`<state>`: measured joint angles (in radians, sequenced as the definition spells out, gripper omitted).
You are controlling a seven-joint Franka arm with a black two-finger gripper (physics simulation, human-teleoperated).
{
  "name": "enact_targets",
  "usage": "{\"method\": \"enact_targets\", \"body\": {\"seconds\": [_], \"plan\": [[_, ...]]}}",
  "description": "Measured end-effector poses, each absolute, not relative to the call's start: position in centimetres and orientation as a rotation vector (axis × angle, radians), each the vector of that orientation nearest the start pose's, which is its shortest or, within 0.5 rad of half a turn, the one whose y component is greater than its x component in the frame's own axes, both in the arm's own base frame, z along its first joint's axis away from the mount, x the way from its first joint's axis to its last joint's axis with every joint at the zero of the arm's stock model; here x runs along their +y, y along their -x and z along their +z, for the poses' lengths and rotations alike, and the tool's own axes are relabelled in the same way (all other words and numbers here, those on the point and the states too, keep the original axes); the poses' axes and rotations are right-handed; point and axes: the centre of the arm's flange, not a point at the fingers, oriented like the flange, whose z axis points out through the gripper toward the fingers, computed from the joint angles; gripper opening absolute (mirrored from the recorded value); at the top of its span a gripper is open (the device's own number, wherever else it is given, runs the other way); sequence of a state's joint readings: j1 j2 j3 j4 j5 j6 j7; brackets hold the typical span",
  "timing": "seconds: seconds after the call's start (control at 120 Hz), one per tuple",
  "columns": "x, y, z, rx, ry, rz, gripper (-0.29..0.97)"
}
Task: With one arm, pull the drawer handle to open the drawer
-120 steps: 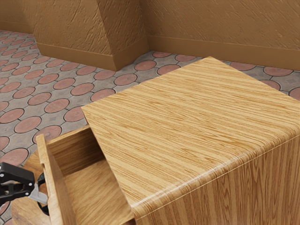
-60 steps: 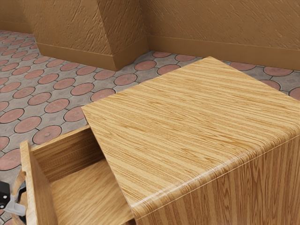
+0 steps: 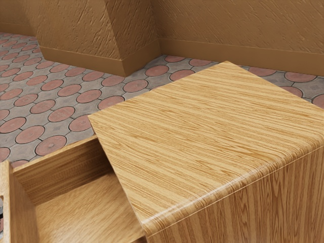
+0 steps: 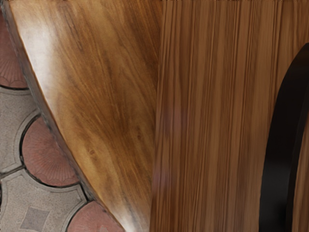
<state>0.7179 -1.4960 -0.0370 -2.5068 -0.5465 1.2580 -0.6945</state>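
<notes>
The wooden cabinet stands on a tiled floor. Its top drawer is pulled far out toward the exterior view's left, and the inside is bare. The drawer front reaches the picture's left edge. In the wrist view, a rounded glossy wooden surface lies below the drawer, beside a straight-grained wooden panel. On that panel the black curved drawer handle shows.
Red and grey patterned floor tiles spread behind and to the left of the cabinet, and also appear past the rounded wooden surface. A textured brown wall with a jutting corner stands at the back.
The drawer has slid steadily further out toward the exterior view's left. My gripper, at the drawer front a second ago, has moved with it past the picture's left edge.
</notes>
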Motion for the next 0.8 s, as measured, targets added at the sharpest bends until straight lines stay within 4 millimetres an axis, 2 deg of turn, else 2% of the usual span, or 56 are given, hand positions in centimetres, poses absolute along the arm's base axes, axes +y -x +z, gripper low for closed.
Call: {"method": "enact_targets", "body": {"seconds": [0.225, 0.8], "plan": [[-0.1, -8.6, 64.3, -1.995, 2.963, -0.441, 0.67], [2.4, -5.0, 63.9, -2.068, 2.913, -0.433, 0.67]]}}
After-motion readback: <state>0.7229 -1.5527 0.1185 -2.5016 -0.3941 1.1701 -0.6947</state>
